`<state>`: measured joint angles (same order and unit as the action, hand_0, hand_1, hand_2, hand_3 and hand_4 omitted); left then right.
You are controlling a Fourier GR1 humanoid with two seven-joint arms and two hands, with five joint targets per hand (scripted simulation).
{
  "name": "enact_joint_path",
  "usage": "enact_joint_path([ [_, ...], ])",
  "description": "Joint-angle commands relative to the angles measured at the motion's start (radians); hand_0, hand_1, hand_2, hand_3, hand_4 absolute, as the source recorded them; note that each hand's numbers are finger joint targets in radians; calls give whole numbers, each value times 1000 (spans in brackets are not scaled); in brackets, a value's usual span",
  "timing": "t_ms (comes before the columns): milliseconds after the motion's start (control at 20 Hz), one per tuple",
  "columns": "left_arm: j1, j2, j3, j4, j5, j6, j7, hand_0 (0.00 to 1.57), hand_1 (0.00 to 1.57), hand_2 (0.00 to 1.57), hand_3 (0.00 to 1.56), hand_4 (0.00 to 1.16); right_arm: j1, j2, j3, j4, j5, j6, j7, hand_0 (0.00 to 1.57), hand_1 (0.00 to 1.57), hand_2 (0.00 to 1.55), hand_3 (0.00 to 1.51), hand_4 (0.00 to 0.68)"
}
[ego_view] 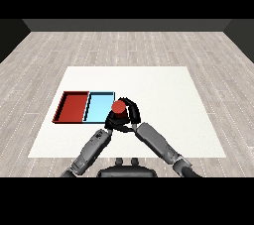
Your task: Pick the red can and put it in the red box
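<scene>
The red can (118,107) stands upright, seen from above, at the right edge of the light blue tray (97,106). My right hand (132,113) is curled round the can from the right side. Whether the can rests on the table or hangs above it I cannot tell. My left hand (110,121) sits just below and left of the can, close against it and partly hidden. The red tray (72,106) lies left of the blue one with nothing in it.
The two trays sit side by side on the left half of the white table (163,100). Both forearms come in from the lower corners and meet near the table's middle front.
</scene>
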<state>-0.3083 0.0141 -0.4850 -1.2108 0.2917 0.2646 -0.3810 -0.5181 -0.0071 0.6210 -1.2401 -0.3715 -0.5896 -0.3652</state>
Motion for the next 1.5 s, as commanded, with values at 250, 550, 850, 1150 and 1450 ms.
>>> enact_joint_path([
  [250,-16,-14,31,54,55,195,17,1571,1571,1564,1486,988,-47,7,27,4,-33,-18,12,1479,1479,1455,1367,632],
  [550,-94,-13,-16,120,34,315,49,1550,1550,1505,1410,912,-61,7,69,-19,-48,-62,28,1535,1535,1459,1376,606],
  [850,-57,-13,-52,27,25,405,45,1571,1571,1520,1413,937,26,6,34,-75,4,-6,35,1437,1437,1442,1379,622],
  [1150,-86,-13,5,33,-22,395,59,1571,1571,1529,1455,1118,26,4,48,-98,34,-42,77,0,0,0,0,0],
  [1450,-50,-14,-45,19,-7,458,32,1571,1571,1529,1455,1118,-17,7,-18,-94,107,9,159,0,0,0,0,0],
])
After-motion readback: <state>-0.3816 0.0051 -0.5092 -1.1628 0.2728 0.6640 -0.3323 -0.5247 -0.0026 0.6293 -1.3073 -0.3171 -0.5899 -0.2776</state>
